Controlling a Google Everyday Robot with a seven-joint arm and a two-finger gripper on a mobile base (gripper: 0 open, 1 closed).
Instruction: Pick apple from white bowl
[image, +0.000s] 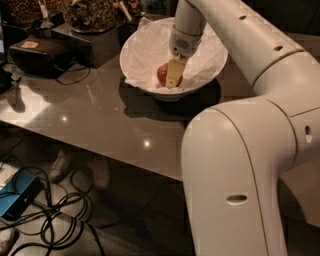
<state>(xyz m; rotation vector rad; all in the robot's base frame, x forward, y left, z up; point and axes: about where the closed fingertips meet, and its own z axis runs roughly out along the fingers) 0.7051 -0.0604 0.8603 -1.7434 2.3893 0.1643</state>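
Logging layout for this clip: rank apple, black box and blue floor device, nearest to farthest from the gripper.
Gripper is inside the white bowl.
1. Apple, right beside it in the bowl.
2. Black box, left on the table.
3. Blue device, down on the floor.

Gripper (173, 79) reaches into white bowl (145, 86), seemingly touching apple (161, 73).

— What does it look like?
— A glossy off-white plastic arm (240, 150) of fat rounded shells, with thin dark seams (274, 67) at the joints and small dark oval holes (236, 199) sunk into the casing.
— And the end?
— A round wrist with a dotted grille patch (182, 44), then a pale cream-yellow gripper (173, 75), down inside the wide white paper-lined bowl (131, 70).
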